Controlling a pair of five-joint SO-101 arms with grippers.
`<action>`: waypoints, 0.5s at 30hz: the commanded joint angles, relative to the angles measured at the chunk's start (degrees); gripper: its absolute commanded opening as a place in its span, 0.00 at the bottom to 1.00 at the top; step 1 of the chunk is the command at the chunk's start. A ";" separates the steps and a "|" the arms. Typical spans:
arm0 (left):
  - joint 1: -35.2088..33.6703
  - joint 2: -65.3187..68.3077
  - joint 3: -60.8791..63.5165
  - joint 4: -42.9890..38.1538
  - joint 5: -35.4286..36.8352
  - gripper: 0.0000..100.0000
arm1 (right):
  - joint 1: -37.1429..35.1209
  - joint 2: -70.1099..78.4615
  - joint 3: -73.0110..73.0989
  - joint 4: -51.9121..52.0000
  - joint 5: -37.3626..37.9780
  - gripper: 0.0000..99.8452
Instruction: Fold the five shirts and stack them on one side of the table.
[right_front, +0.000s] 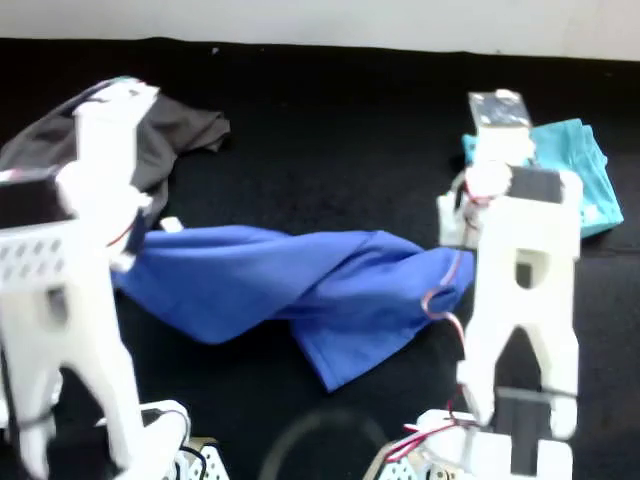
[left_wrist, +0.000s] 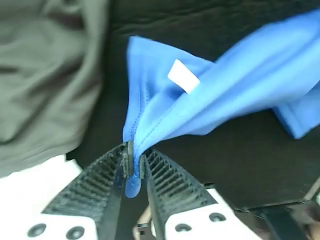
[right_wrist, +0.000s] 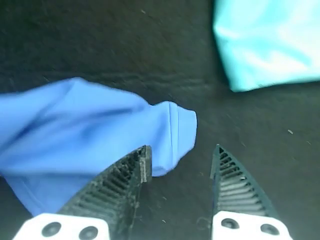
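- Centrally on the black cloth-covered table (right_front: 330, 130) lies a crumpled bright blue fabric shirt (right_front: 320, 285), stretched from one arm to the other, twisted and not yet folded.
- Left gripper (left_wrist: 134, 167): its ribbed black fingers are clamped on an edge of the blue shirt, with a fold of fabric pinched between them; a small white label (left_wrist: 183, 77) shows on the cloth just beyond.
- Right gripper (right_wrist: 180, 165): jaws spread wide and holding nothing, hovering over the blue shirt's far end, one finger above the cloth and the other above bare table.
- A rumpled dark grey shirt (right_front: 170, 135) lies behind the left arm, near the blue shirt's gripped end.
- A folded turquoise shirt (right_front: 580, 170) sits at the table's far right side, apart from the blue shirt.
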 joint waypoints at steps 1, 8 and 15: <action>-6.99 -6.29 4.35 0.70 -4.04 0.01 | -3.82 9.19 -10.59 -0.75 -3.16 0.20; -10.86 -6.37 16.40 -2.64 -6.95 0.01 | -10.07 30.29 -32.31 3.38 -8.79 0.20; -10.77 -6.37 22.81 -6.86 -6.95 0.01 | -18.86 47.69 -46.29 14.99 -8.70 0.25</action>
